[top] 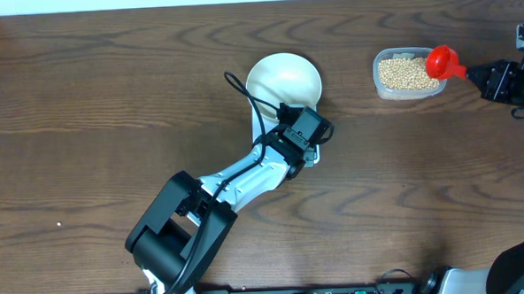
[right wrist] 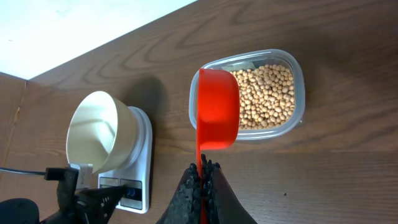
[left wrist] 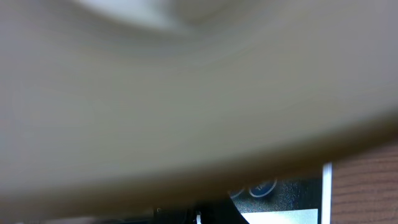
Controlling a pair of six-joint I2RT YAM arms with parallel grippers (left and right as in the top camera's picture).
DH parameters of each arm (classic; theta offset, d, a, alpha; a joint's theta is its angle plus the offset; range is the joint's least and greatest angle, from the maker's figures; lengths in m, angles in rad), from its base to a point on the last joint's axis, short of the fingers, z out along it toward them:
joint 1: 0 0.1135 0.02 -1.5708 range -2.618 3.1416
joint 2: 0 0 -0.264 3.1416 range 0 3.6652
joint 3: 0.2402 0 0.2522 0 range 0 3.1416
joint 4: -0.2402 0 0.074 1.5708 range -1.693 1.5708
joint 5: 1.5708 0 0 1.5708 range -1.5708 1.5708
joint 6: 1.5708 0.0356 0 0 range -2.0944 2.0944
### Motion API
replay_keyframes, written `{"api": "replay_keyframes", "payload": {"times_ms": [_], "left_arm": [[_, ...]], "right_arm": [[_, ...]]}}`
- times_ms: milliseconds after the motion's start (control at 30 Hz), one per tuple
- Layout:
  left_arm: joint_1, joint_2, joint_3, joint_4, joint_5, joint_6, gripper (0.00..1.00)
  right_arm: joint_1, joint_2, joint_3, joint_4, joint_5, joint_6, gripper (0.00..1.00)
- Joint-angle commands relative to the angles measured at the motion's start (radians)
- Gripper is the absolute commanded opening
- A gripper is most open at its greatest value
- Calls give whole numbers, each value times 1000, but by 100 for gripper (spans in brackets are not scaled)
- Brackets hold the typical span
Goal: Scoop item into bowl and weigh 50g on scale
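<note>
Here, the left gripper (top: 283, 113) is at the buttons of the scale under the white bowl (top: 285, 75), apparently pressing one so the scale (right wrist: 142, 155) is ready for weighing, while the right gripper (right wrist: 202, 180) is clamped tight on the handle of a red scoop (right wrist: 216, 106). The scoop hangs empty over one end of the clear tub (right wrist: 298, 81), where all the beans (right wrist: 267, 93) lie, seemingly poised to dip for a first load. The bowl looks empty, so nothing has yet been weighed.
</note>
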Motion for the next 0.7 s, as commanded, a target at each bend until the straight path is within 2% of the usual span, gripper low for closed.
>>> {"api": "replay_keyframes", "payload": {"times_ms": [0,300,667], "left_arm": [[19,134,-81,-36,4,1,7],[20,66,-52,-48,4,75,7],[55,-355,-45,-92,4,98,7]], "right_arm": [[7,3,3,-2,-10,-18,1],[7,3,3,-2,-10,-18,1],[7,3,3,0,-10,-18,1]]}}
